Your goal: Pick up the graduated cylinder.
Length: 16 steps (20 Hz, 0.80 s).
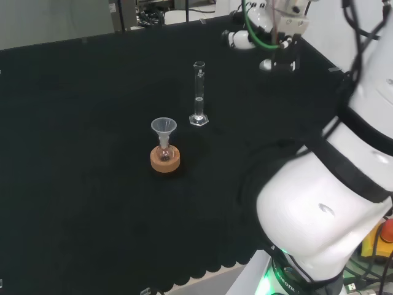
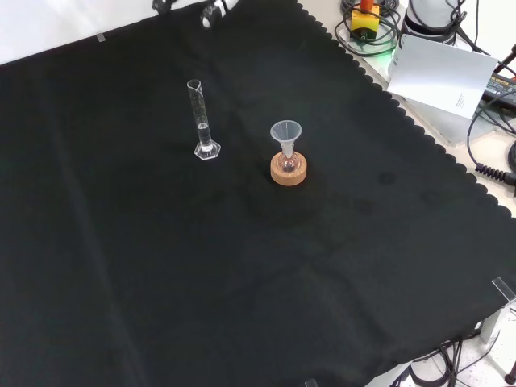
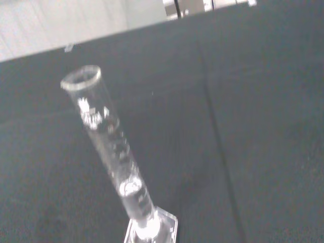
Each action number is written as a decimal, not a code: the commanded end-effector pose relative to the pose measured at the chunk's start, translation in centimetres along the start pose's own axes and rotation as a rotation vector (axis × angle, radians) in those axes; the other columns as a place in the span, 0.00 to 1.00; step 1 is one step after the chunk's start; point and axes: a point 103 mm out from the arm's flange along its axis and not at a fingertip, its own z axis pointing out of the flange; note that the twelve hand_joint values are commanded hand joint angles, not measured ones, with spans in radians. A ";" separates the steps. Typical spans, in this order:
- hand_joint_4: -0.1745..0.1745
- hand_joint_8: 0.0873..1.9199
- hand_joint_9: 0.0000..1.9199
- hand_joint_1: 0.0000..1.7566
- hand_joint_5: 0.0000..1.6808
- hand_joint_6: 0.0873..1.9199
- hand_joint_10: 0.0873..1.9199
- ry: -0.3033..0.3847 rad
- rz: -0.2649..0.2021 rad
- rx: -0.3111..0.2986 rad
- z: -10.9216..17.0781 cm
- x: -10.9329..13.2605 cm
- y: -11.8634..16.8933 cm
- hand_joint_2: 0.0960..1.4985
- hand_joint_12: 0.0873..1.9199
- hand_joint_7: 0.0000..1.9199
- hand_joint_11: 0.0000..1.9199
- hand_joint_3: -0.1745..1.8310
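1. The graduated cylinder (image 1: 198,93) stands upright on its small base toward the middle of the counter (image 1: 73,153), apart from everything else, with a little clear liquid low in the tube.
2. The hand (image 1: 279,46) hangs over the counter, above and to the right of the cylinder in the head view; whether its fingers are spread or curled, I cannot tell.
3. Risk: a tall tube on a narrow foot would likely tip and spill if fingers brush it sideways.
4. The funnel (image 1: 163,128) in a flask on a cork ring (image 1: 165,160) stands nearby; a wide sweep could knock it.

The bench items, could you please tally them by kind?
Graduated cylinder: 1
Funnel: 1
Small flask under the funnel: 1
Cork ring stand: 1
Total: 4
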 end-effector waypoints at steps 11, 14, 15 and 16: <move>0.34 0.35 0.25 0.38 0.27 0.00 0.33 0.294 -0.104 0.154 15.2 1.1 -1.4 0.67 0.71 0.12 0.11 0.03; 0.34 0.34 0.25 0.43 0.28 0.00 0.33 0.334 -0.111 0.153 15.8 1.0 -1.4 0.65 0.71 0.12 0.11 0.01; 0.35 0.34 0.25 0.44 0.28 0.00 0.33 0.353 -0.116 0.149 16.0 1.0 -1.3 0.65 0.71 0.12 0.11 0.01; 0.35 0.34 0.25 0.45 0.28 0.00 0.32 0.366 -0.122 0.130 16.2 1.0 -1.3 0.65 0.71 0.12 0.11 0.01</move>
